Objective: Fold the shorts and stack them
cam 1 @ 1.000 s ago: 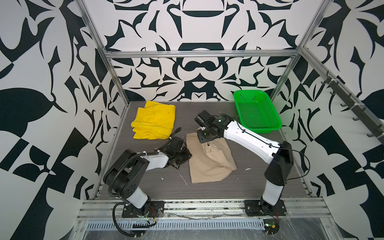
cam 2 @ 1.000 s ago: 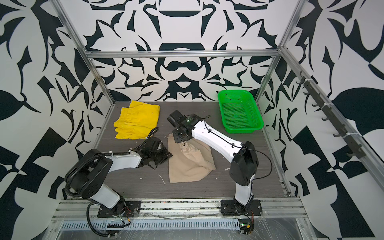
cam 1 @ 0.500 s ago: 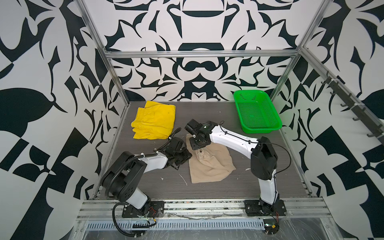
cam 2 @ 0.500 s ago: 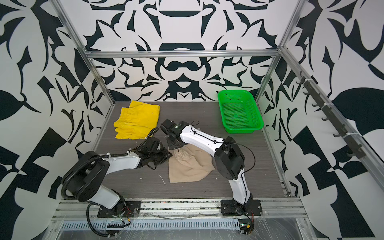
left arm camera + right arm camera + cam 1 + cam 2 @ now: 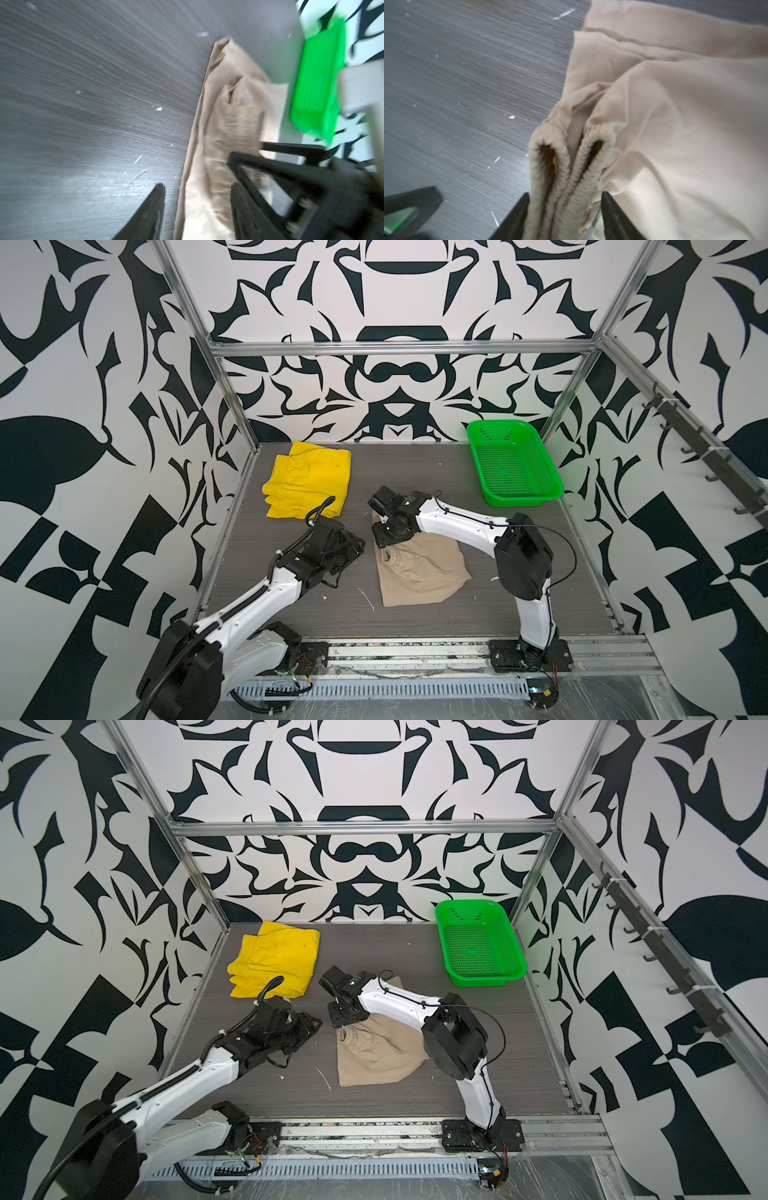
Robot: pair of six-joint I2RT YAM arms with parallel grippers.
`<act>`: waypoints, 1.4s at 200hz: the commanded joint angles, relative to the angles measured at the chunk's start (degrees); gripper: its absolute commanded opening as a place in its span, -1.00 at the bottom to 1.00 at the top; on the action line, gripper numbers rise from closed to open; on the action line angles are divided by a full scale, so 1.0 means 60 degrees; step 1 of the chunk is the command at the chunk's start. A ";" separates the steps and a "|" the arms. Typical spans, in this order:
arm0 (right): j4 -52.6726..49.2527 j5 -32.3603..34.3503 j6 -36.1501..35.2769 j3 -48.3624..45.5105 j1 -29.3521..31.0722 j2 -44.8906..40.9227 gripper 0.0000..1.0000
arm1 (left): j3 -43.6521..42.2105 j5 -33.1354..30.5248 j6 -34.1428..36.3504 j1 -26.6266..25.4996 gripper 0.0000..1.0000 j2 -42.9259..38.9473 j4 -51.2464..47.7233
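Okay, right gripper [image 5: 564, 195] stood open astride the beige shorts' [image 5: 419, 572] bunched waistband [image 5: 571, 166]; left gripper [image 5: 195, 176] open, empty, just left. Waistband probably needed flattening before folding.

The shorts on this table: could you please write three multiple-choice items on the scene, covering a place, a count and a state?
1. Where do the yellow shorts lie relative to the beige shorts?
A. On top of them.
B. Apart, farther back and left on the table.
C. Under them.

2. How many pairs are in the green basket?
A. None.
B. One.
C. Two.

3. How does the right gripper stand?
A. Shut on nothing.
B. Shut on yellow cloth.
C. Jaws apart, the beige waistband between them.

1 B: bare tabletop separates the pairs in both top views.
2 A: its mesh floor is bare.
3 C: the right wrist view shows the bunched waistband in the gap.
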 commanded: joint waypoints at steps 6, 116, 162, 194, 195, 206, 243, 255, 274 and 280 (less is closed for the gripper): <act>0.0433 -0.0449 -0.0050 0.0000 0.0062 -0.0663 0.39 | -0.0465 -0.0570 -0.0374 0.0127 0.17 -0.0938 -0.0768; 0.1326 -0.1947 -0.0156 -0.3729 -0.3471 -0.4107 0.43 | -0.0145 0.1928 -0.0054 0.0157 0.34 0.1978 0.2453; 0.1866 -0.3009 -0.0881 -0.5450 -0.5779 -0.4475 0.49 | 0.0315 0.2479 -0.0022 0.0152 0.38 0.3538 0.3394; 0.2394 -0.3622 -0.1036 -0.6116 -0.6375 -0.4093 0.48 | 0.0550 0.2546 -0.0010 0.0157 0.26 0.4151 0.3741; 0.2400 -0.3638 -0.1031 -0.6131 -0.6378 -0.4079 0.48 | 0.0548 0.2550 -0.0010 0.0157 0.25 0.4175 0.3753; 0.2562 -0.3786 -0.1054 -0.6248 -0.6395 -0.3935 0.46 | 0.0621 0.2686 -0.0010 0.0157 0.07 0.4354 0.3875; 0.3043 -0.4132 -0.0951 -0.6637 -0.6395 -0.3698 0.43 | 0.0864 0.3329 -0.0012 0.0091 -0.56 0.4440 0.4653; 0.3112 -0.4149 -0.0945 -0.6698 -0.6398 -0.3697 0.43 | 0.0915 0.3585 -0.0010 0.0055 -0.60 0.4441 0.5090; 0.3109 -0.4162 -0.0960 -0.6717 -0.6423 -0.3766 0.45 | 0.0875 0.4107 -0.0207 0.0040 -0.58 0.4612 0.6164; 0.3108 -0.4163 -0.0962 -0.6718 -0.6453 -0.3808 0.46 | 0.0803 0.4248 -0.0326 0.0040 -0.58 0.4720 0.6580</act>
